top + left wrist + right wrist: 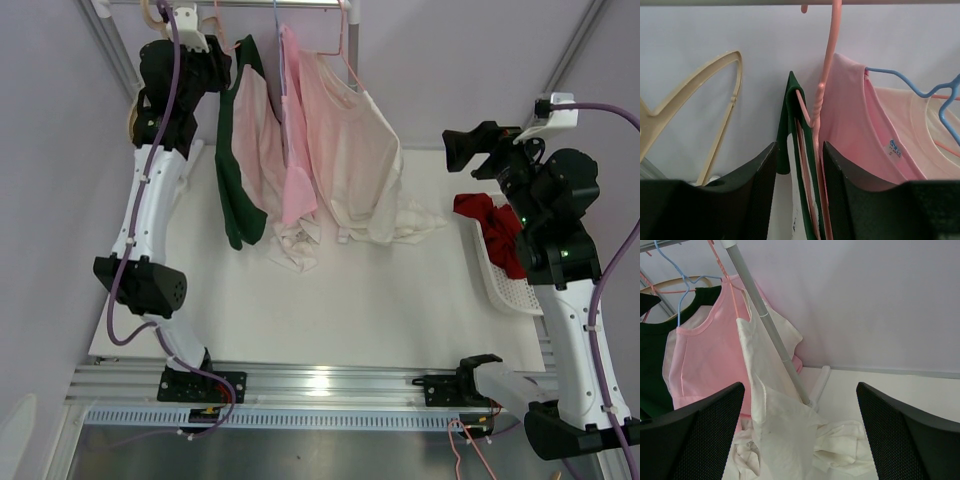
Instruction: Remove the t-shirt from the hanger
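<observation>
Toward the upper left of the overhead frame, we see the green t-shirt [238,170] hanging from the rail [250,4], with its lower edge showing against the white table [350,300]. It hangs on a pink hanger [829,50], whose stem rises through the centre of the left wrist frame. The shirt's green shoulder [790,115] is folded over the hanger just left of that stem.

The left gripper [800,147] is up at the rail with its two black fingers spread. One finger sits on each side of the shirt's shoulder and the hanger's neck, so it straddles them without clamping. We cannot tell whether either pad touches the cloth.

Just right of the green shirt hangs a pink t-shirt [855,115] with a blue hanger [892,74] showing at its collar. A cream t-shirt [930,130] comes next, at the right edge of the frame. In the left part of the same frame a bare beige hanger [733,97] hangs apart from the clothes.

The right gripper [455,152] is at the right of the overhead frame, well apart from the rack and pointing toward it. Its wrist camera shows the fingers [700,435] wide apart and holding nothing. Between them we see the hanging shirts and a grey pole [769,325]. Below that gripper in the overhead frame, a red cloth [490,215] lies in a white basket [515,290] at the right edge of the table.
</observation>
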